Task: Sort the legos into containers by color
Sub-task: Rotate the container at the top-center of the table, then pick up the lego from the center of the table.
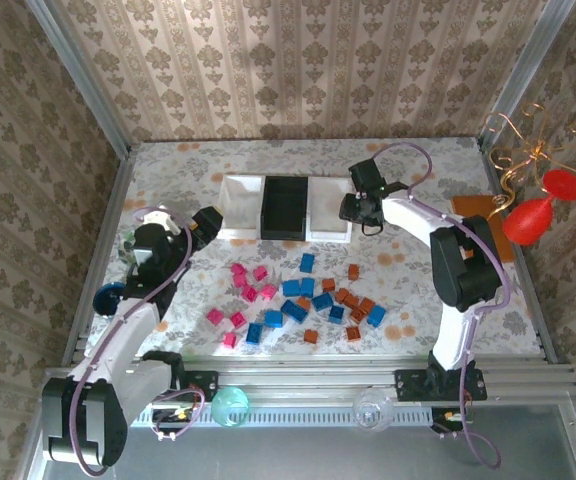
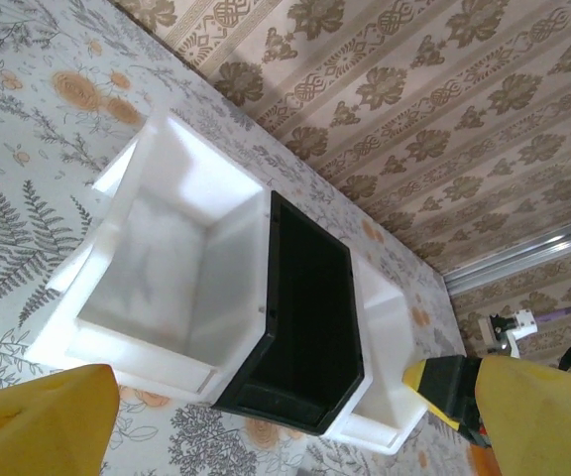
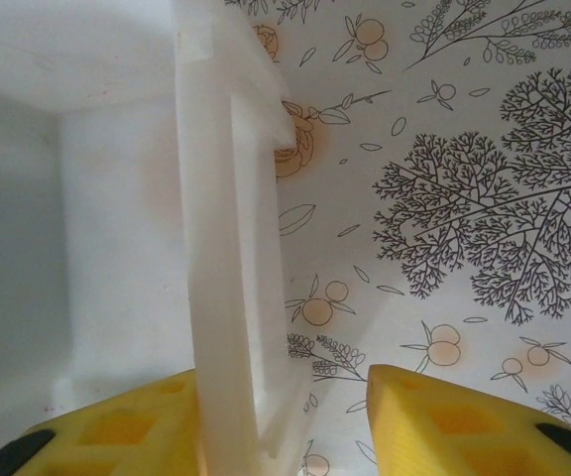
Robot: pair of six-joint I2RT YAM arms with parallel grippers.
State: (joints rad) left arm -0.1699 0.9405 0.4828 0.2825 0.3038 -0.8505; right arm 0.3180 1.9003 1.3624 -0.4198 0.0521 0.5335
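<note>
Loose legos lie mid-table: pink ones (image 1: pixel 239 295) on the left, blue ones (image 1: pixel 302 299) in the middle, orange-brown ones (image 1: pixel 351 300) on the right. Behind them stand the joined containers: a white tray (image 1: pixel 238 205), a black tray (image 1: pixel 285 208) and another white tray (image 1: pixel 328 212). All three look empty. My left gripper (image 1: pixel 208 225) hovers open just left of the left white tray (image 2: pixel 216 188), facing the black tray (image 2: pixel 310 297). My right gripper (image 3: pixel 281 382) is closing astride the right tray's outer wall (image 3: pixel 211 248), one finger inside, one over the cloth.
A flat orange-brown board (image 1: pixel 471 208) and a red ornament (image 1: pixel 534 217) sit at the right edge. A small round bowl (image 1: pixel 109 296) rests at the left. A teal ball (image 1: pixel 230 405) and a clear ball (image 1: pixel 372 411) lie on the front rail.
</note>
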